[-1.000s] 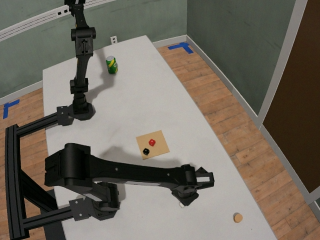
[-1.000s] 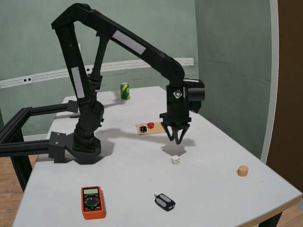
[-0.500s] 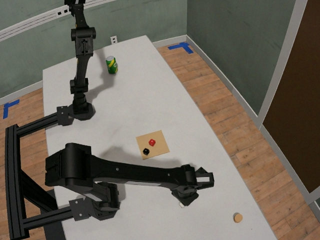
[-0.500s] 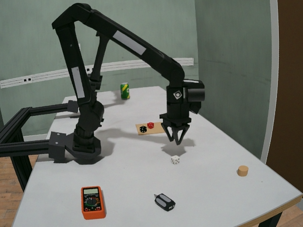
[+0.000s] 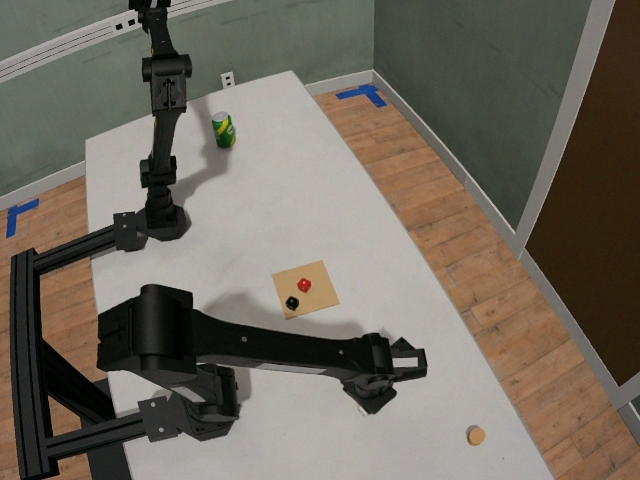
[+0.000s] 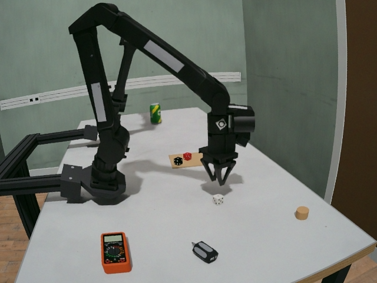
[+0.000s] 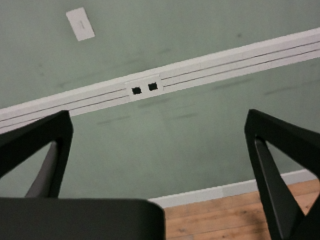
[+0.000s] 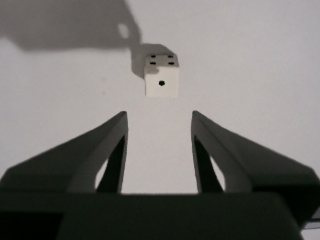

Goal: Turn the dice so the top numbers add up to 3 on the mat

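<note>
A white die sits flat on the table, off the mat; its upper face seems to show one pip, with four pips on a side. A red die and a black die lie apart on the tan mat. Red seems to show one pip on top; black's top is unclear. My right gripper points down, partly open and empty, above and slightly to one side of the white die. My left gripper is wide open, raised and empty.
A green can stands near the far end. A tan cylinder stands near the table's long edge. An orange multimeter and a black screwdriver tool lie at the near end in the exterior view.
</note>
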